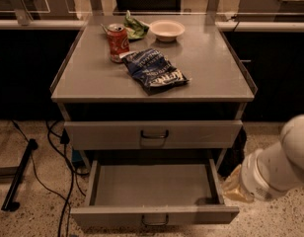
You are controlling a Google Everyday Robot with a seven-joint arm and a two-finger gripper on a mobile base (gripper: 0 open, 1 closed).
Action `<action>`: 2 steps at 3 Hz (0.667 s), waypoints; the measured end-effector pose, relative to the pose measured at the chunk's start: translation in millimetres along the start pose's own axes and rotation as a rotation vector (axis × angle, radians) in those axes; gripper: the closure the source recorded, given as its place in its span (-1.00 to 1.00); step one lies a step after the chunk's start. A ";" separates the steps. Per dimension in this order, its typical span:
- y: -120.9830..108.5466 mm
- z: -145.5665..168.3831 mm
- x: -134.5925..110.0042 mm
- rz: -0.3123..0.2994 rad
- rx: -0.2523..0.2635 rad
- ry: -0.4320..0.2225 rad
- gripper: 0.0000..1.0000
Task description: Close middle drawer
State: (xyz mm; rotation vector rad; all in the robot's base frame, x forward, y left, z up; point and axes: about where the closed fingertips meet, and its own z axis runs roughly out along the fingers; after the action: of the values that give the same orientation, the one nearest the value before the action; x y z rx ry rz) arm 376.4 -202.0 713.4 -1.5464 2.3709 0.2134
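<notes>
The middle drawer (152, 186) is standing pulled far out from the lower part of the bench (206, 68), so its plain grey tray is lying open to view and nothing is showing inside it. Its low front panel is sitting near the bottom edge of the picture, with the small dark loop handle (155, 220) at the centre. Directly above it, a taller drawer front (102, 134) with a bigger handle is sitting flush with the bench body. To the right of the open drawer, the gripper (235, 185) is hanging just beside the drawer's right side wall, near the front corner, at the end of a thick white arm (283, 169) which is coming in from the right edge. Whether the gripper is open or closed, I cannot tell, and I also cannot tell if it is touching the drawer. On the bench top, a red soda can (117, 42) is standing upright, a blue snack bag (154, 70) is lying just beside it, and a white bowl (167, 30) and a green packet (135, 27) are resting further back. Black cables (57, 179) are trailing over the speckled floor (33, 216) on the left.
</notes>
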 end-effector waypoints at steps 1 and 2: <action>13.4 60.2 45.0 0.042 -0.028 -0.007 1.00; 35.4 133.9 90.6 0.116 -0.084 -0.043 1.00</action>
State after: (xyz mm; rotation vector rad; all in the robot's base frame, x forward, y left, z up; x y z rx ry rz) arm 332.8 -227.9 555.9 -1.4258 2.4488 0.3727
